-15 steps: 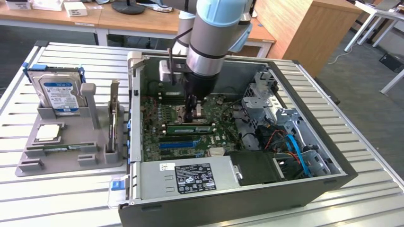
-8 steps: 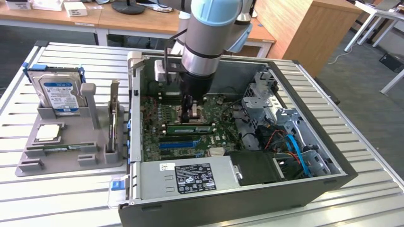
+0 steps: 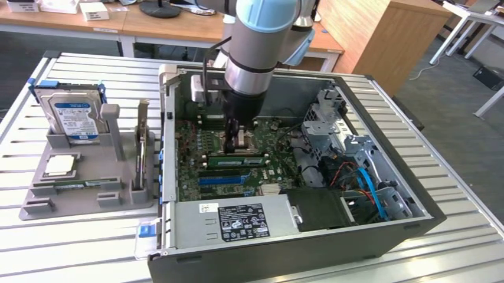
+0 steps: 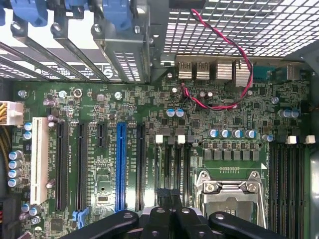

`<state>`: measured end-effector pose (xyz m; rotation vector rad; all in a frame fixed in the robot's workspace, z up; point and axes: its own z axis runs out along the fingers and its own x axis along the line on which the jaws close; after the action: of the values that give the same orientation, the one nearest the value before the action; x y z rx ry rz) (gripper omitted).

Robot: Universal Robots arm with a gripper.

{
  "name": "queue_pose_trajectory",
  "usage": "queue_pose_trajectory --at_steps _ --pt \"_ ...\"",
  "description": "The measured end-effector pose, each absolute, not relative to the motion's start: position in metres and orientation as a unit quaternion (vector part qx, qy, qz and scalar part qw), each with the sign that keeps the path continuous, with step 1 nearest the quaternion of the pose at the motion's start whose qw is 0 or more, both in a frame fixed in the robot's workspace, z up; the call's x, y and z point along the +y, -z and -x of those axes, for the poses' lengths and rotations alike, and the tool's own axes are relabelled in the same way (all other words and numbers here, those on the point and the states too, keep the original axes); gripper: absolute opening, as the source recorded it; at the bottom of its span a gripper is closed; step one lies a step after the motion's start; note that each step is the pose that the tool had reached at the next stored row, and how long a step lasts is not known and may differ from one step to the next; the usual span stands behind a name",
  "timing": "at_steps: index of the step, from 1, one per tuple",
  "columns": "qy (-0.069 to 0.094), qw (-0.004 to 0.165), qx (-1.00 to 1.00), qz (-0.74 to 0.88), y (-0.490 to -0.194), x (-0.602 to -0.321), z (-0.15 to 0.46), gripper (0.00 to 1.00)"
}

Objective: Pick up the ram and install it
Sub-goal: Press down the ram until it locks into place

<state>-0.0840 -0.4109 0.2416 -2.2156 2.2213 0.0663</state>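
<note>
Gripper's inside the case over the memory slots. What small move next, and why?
Probably a short, straight press down. The shut gripper stands right over a ram that lies along its slot beside the CPU socket, and I cannot tell whether it is fully seated.

No text can be read with certainty. The hard drive (image 3: pixel 75 115) in the grey holder carries a blue-and-white label, its print illegible. The power supply (image 3: pixel 236 219) in the computer case bears a black label with white marks and a small white sticker beside it, neither decipherable. The motherboard (image 4: pixel 164 149) shows fine white silkscreen lettering beside its expansion slots, too small to make out.
</note>
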Motion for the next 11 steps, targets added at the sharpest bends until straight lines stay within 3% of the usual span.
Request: queue_pose_trajectory --at_steps 11 --pt "-0.021 0.002 0.708 0.706 -0.2416 -0.4141 0.0840 0.11"
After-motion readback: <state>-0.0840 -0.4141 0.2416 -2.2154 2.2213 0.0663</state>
